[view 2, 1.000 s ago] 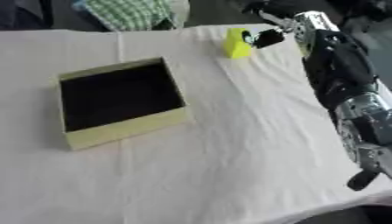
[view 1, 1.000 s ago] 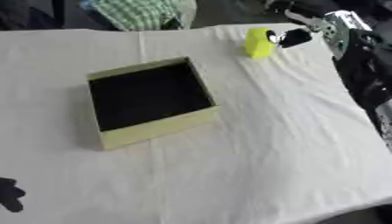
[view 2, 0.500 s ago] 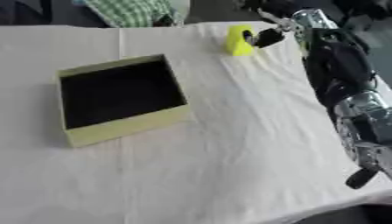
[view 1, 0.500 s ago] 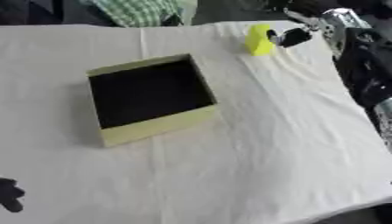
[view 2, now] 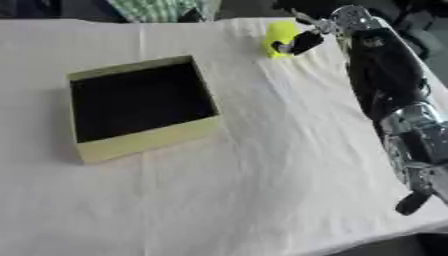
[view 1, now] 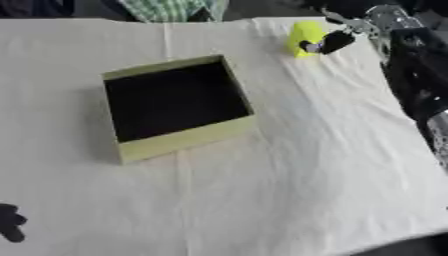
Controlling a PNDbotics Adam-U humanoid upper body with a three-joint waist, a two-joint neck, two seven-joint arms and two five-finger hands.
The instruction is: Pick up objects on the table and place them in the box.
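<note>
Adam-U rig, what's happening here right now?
The right hand is at the far side of the table, its fingers against a small yellow object, which sits on the cloth. Whether it is gripped cannot be told. The box is open toward the middle of the table, and nothing shows inside it. The left hand shows only at the lower left corner, idle.

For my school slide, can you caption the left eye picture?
Robot's right hand grasps a yellow object at the table's far edge, beyond the open box.
</note>
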